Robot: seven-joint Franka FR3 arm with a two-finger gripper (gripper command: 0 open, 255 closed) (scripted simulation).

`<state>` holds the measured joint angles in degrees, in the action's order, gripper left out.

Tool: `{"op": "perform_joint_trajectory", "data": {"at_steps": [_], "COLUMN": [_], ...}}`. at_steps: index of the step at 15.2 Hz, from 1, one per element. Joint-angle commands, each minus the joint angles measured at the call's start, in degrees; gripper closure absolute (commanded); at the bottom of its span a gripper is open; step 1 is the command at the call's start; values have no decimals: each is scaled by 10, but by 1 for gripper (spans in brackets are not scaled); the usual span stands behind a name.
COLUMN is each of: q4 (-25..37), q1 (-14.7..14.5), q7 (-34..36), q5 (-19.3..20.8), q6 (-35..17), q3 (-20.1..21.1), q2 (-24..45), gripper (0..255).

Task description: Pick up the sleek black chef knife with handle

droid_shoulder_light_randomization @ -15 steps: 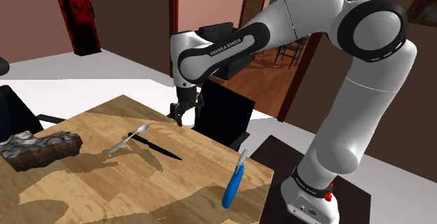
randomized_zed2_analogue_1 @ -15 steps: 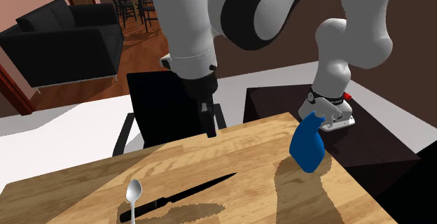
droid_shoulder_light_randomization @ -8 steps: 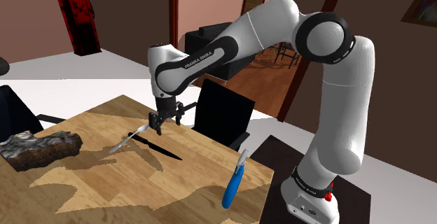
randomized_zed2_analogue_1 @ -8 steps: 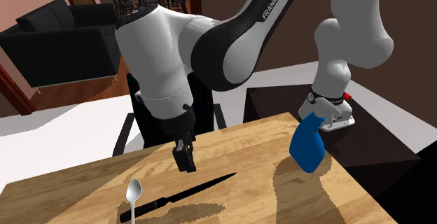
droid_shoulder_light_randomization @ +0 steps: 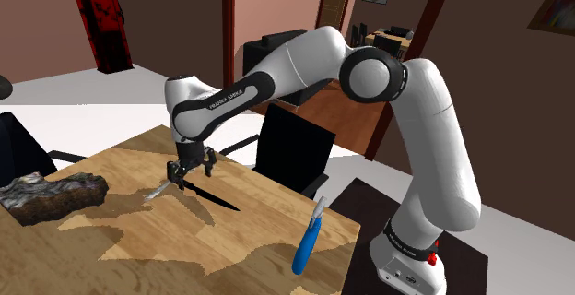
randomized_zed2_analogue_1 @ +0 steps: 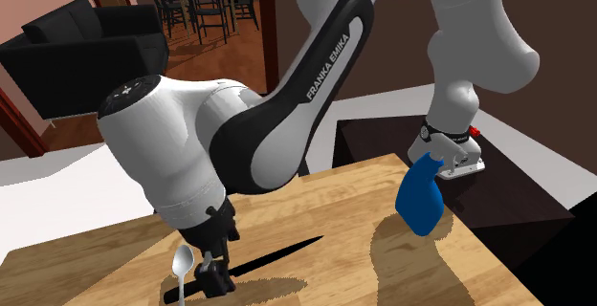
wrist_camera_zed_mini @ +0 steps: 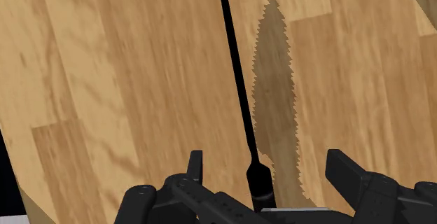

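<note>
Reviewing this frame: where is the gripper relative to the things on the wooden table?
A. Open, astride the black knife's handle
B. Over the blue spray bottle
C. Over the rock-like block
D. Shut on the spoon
A: in the wrist view the gripper is open, its fingers standing apart on either side of the black knife at its handle, neither touching it.

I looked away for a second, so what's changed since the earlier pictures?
The gripper swung toward the shoulder view's left and dropped over the handle of the black knife, jaws open either side of it, not gripping. The knife, spoon, blue bottle and rock stayed put.
</note>
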<state>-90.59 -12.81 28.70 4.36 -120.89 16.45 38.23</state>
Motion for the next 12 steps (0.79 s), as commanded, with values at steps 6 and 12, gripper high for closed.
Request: {"op": "perform_joint_trajectory", "data": {"at_steps": [6,12], "q4": [23,23], "q1": [-8,-9], "q7": [1,1], "q5": [8,9], "q6": [-23,-31], "q3": [-6,-8], "q2": [46,53], "gripper": [0,255]}}
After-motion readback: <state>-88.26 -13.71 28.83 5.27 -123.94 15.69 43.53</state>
